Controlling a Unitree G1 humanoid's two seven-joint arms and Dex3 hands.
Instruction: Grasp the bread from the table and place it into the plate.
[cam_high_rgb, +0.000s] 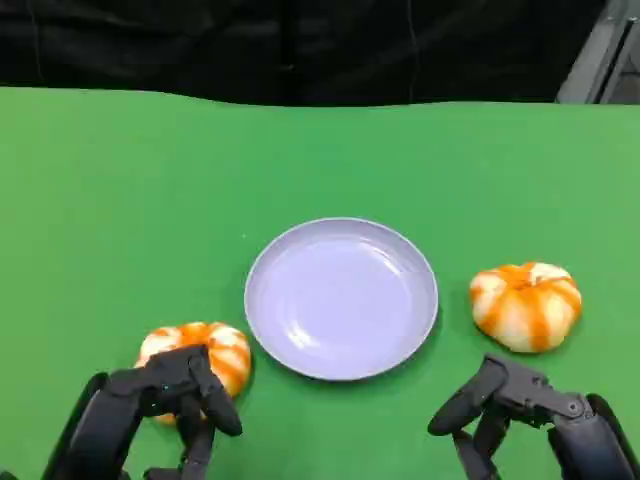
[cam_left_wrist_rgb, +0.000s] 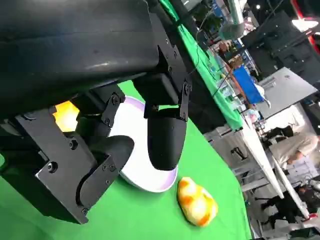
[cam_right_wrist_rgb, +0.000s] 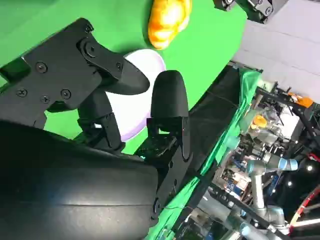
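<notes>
The plate (cam_high_rgb: 341, 298) lay at the centre of the green table (cam_high_rgb: 120, 190), with nothing in it. One bread (cam_high_rgb: 203, 360) sat at its 8 o'clock, just beside the rim; a second bread (cam_high_rgb: 526, 305) sat at its 3 o'clock, a little apart from it. The left hand (cam_high_rgb: 165, 405) was over the near edge of the first bread, fingers nearly shut above it but, as far as could be judged, not yet closed on it. The right hand (cam_high_rgb: 510, 405) hovered at 5 o'clock from the plate, fingers apart, holding nothing.

Risk noted: the bread is rounded and probably soft. A shallow closure on its near side could squeeze it away toward the plate rim.
</notes>
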